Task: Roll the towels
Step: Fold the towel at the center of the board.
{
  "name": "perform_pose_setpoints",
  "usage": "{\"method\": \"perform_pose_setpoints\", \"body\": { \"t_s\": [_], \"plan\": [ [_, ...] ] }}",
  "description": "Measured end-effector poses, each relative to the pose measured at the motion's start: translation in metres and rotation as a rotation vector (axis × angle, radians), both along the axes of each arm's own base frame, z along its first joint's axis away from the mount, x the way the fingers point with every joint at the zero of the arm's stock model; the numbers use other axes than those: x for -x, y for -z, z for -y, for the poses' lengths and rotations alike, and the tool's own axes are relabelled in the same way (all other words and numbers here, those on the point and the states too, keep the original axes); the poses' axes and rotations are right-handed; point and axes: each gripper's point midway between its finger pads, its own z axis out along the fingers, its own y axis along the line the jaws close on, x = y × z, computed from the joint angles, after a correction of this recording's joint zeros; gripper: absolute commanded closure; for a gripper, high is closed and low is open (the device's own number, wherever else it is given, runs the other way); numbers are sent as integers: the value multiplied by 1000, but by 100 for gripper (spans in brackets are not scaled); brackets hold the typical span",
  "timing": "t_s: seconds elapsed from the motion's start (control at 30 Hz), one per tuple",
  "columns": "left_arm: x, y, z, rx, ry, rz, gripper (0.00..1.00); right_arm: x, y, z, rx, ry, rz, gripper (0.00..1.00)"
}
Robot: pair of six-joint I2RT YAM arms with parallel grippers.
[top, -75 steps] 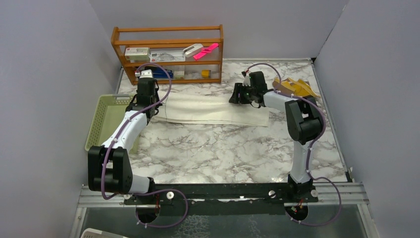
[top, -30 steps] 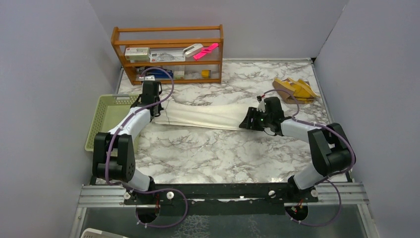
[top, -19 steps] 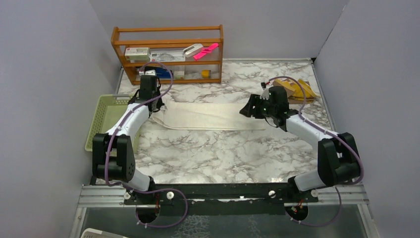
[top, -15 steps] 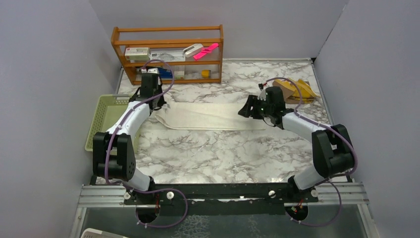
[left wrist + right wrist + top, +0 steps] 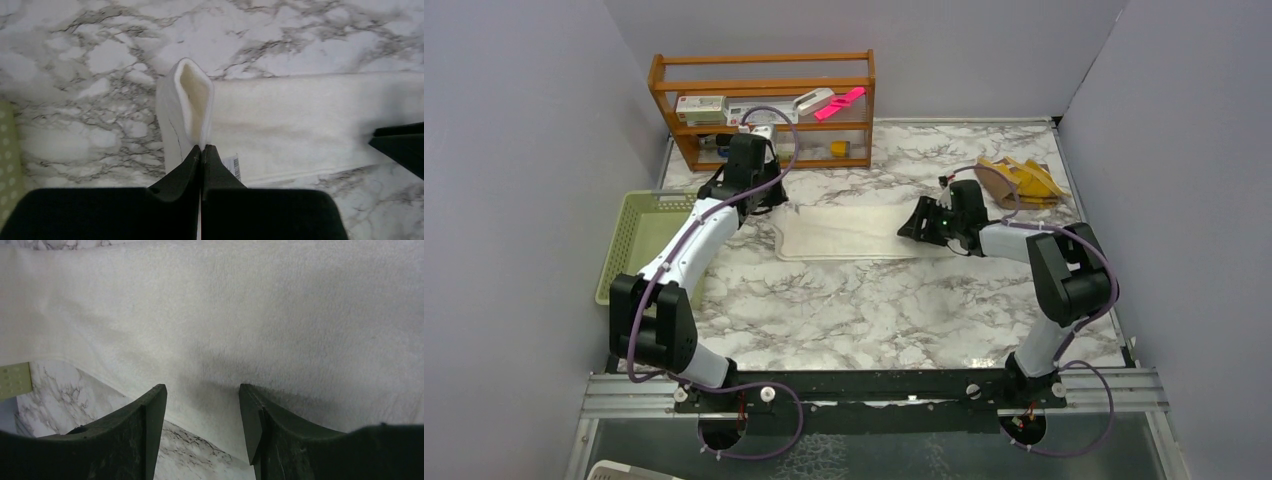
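The white towel (image 5: 849, 231) lies folded flat in the middle of the marble table (image 5: 874, 300). My left gripper (image 5: 769, 203) is shut on its left end and lifts a pinched fold of the towel (image 5: 192, 107) off the surface. My right gripper (image 5: 911, 226) is open and rests on the towel's right end, its fingers (image 5: 155, 415) spread over the towel (image 5: 240, 315). The mustard-yellow towel (image 5: 1019, 178) lies crumpled at the back right, behind the right arm.
A wooden shelf rack (image 5: 764, 105) with small items stands at the back left. A pale green basket (image 5: 636, 240) sits at the left edge. Grey walls close in the sides and back.
My left gripper has moved right and away from me with the towel's left end, so the towel now looks shorter. My right gripper has moved towards me on the right end.
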Motion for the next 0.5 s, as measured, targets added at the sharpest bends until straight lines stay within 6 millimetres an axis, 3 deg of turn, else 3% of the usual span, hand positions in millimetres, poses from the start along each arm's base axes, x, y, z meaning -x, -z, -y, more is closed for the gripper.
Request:
{"method": "perform_pose_setpoints", "body": {
  "t_s": [0.13,0.23,0.33,0.5],
  "plan": [
    [-3,-29,31,86,55,45,100,-3,-1,-9,-35,-5,15,44],
    [-4,-44,42,110,69,65,100,1,-1,-25,-60,-27,23,44],
    [-5,-50,33,72,27,68,100,10,0,-48,-87,-64,25,44],
    [-10,-65,-6,-80,-124,86,100,27,-1,-80,-146,-126,23,44]
  ]
}}
